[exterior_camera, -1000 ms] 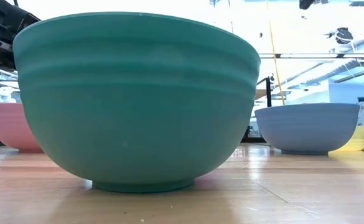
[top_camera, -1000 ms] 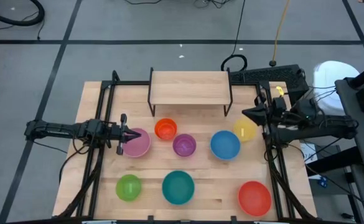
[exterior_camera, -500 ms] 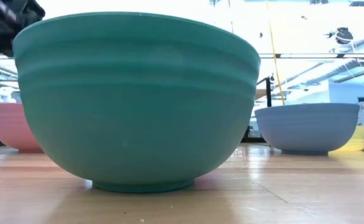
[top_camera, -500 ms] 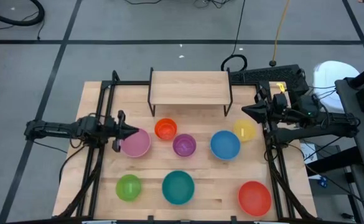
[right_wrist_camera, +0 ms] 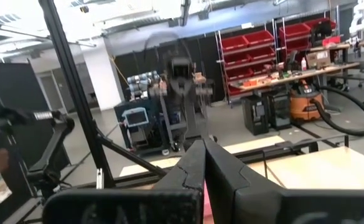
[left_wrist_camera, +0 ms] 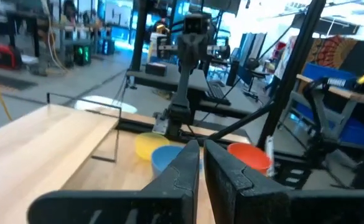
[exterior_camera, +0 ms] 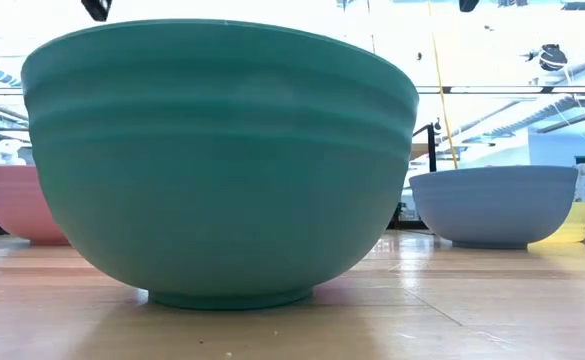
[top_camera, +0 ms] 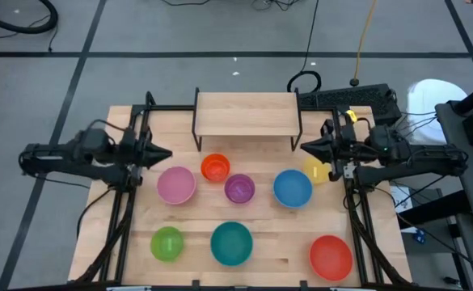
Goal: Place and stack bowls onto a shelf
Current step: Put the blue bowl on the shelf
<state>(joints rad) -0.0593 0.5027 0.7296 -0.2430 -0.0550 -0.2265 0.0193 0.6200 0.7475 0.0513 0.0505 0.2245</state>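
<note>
shelf (top_camera: 247,111) far centre of table, bare | eight bowls on tabletop nearer, pink bowl (top_camera: 175,184) left | left gripper (top_camera: 165,153) above table's left edge, fingers together, empty | right gripper (top_camera: 305,146) high above yellow bowl (top_camera: 318,170), fingers together, empty

The light-wood bench (top_camera: 256,214) carried the shelf (top_camera: 247,112) at its far edge, its board bare. Directly on the bench sat pink (top_camera: 175,184), orange (top_camera: 215,168), purple (top_camera: 239,188), blue (top_camera: 293,187) and yellow (top_camera: 318,170) bowls, with green (top_camera: 167,243), teal (top_camera: 232,243) and red (top_camera: 331,256) bowls nearer.
</note>
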